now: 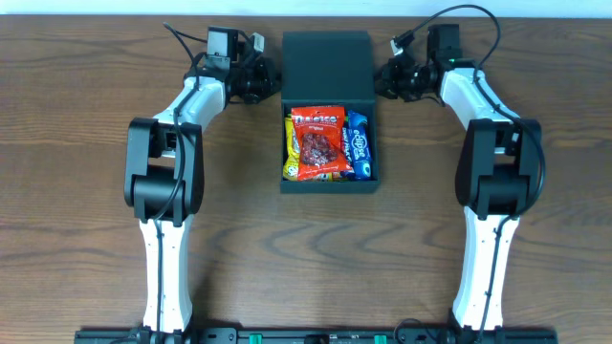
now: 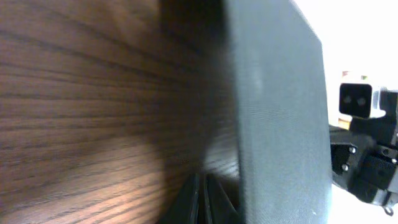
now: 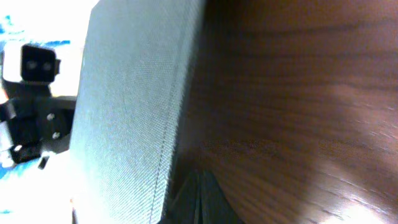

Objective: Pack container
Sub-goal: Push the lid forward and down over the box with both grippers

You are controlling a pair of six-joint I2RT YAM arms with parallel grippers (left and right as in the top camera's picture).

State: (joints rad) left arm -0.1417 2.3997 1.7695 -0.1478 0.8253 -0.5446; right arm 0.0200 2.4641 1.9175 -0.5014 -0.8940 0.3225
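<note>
Left gripper [image 1: 266, 84] and right gripper [image 1: 390, 78], fingers [image 2: 193, 200] pressed together, flank the container's [image 1: 330, 185] matte, fine-textured lid [image 1: 327, 62] near the woodgrain table's [image 1: 86, 191] far edge.

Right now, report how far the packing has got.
Done: the container holds a red packet, a yellow packet and a blue packet.
In hand: the left gripper and right gripper flank the laid-back lid; whether they grip it cannot be told.
Left: shutting the lid.

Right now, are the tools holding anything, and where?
Cannot tell: left tool and right tool flank the dark matte square box's open lid, grip hidden.
</note>
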